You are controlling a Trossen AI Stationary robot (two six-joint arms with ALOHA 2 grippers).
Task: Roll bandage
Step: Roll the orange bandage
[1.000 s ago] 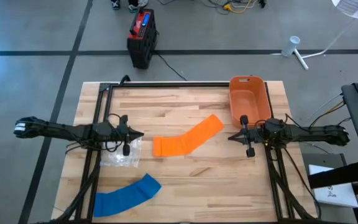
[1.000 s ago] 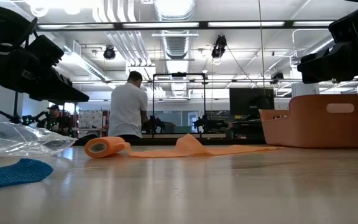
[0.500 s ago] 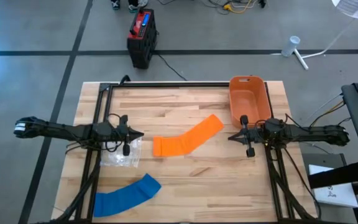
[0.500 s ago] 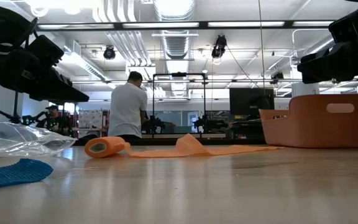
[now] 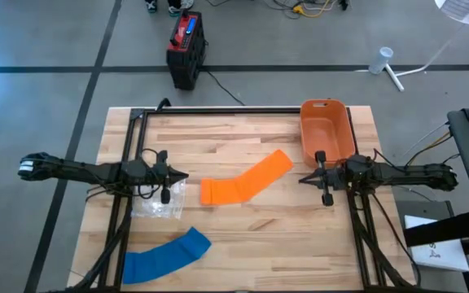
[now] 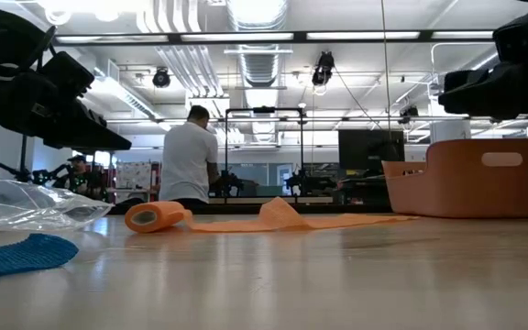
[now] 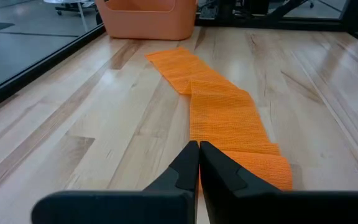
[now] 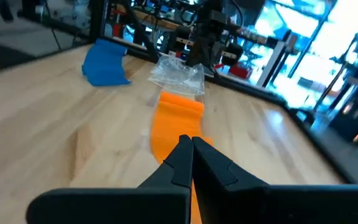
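Left hand [image 5: 179, 174] clenched, empty, near the left edge; right hand [image 5: 306, 178] clenched, empty, near the right edge. Orange bandage [image 5: 245, 182] lies mid-tabletop between them, long axis hand-to-hand, rolled end just beside the left hand, which is nearer.

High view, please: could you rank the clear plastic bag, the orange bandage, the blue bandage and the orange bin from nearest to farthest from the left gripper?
Nearest to the left gripper first:
1. Clear plastic bag, just below it.
2. Orange bandage, table centre.
3. Blue bandage, near-left corner.
4. Orange bin, far right.
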